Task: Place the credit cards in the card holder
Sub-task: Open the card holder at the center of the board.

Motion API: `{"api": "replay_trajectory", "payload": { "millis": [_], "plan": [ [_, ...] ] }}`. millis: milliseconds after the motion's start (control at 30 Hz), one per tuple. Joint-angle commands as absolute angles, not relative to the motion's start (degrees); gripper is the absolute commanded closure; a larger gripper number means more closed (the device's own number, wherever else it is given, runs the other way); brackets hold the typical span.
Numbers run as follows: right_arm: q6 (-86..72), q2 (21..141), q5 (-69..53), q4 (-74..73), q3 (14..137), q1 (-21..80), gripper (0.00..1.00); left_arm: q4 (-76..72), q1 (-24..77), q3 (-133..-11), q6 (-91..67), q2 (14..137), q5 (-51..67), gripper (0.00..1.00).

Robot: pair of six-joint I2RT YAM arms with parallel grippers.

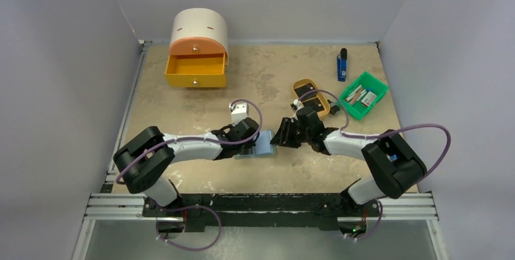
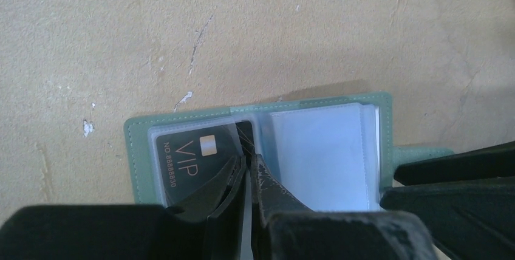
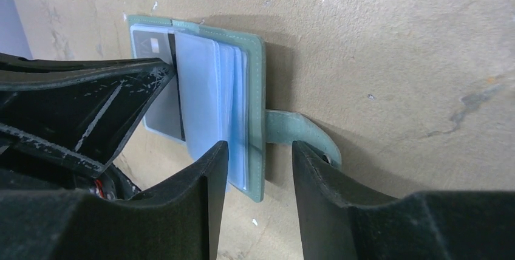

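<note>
Tan tabletop point(image 1: 255, 71): card holder point(image 2: 322, 150) open, one credit card point(image 2: 188, 157) sleeved, rest apparently pending; left gripper point(image 2: 249, 161) nearly closed, right gripper point(image 3: 258, 150) gaping astride its edge.

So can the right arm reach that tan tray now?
Probably yes: the tan tray sits just beyond the right end effector, no obstacle showing between, and its jaws stand open astride the card holder's edge.

Drawer box point(image 1: 197, 53), blue stick point(image 1: 342, 65), green bin point(image 1: 381, 90)
</note>
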State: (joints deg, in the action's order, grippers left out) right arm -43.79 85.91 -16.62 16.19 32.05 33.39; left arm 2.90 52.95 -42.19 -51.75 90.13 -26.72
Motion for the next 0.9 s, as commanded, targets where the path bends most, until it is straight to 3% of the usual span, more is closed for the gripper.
{"api": "replay_trajectory", "payload": {
  "millis": [0, 867],
  "plan": [
    [-43.6, 81.8, -13.5, 17.0, 31.5, 33.6, 0.53, 2.0, 52.9, -39.7, -52.7, 92.0, -27.2, 0.93],
    [-41.7, 90.4, -16.3, 15.9, 35.4, 34.3, 0.56, 0.9, 52.9, -39.5, -52.7, 93.0, -26.1, 0.96]
  ]
}}
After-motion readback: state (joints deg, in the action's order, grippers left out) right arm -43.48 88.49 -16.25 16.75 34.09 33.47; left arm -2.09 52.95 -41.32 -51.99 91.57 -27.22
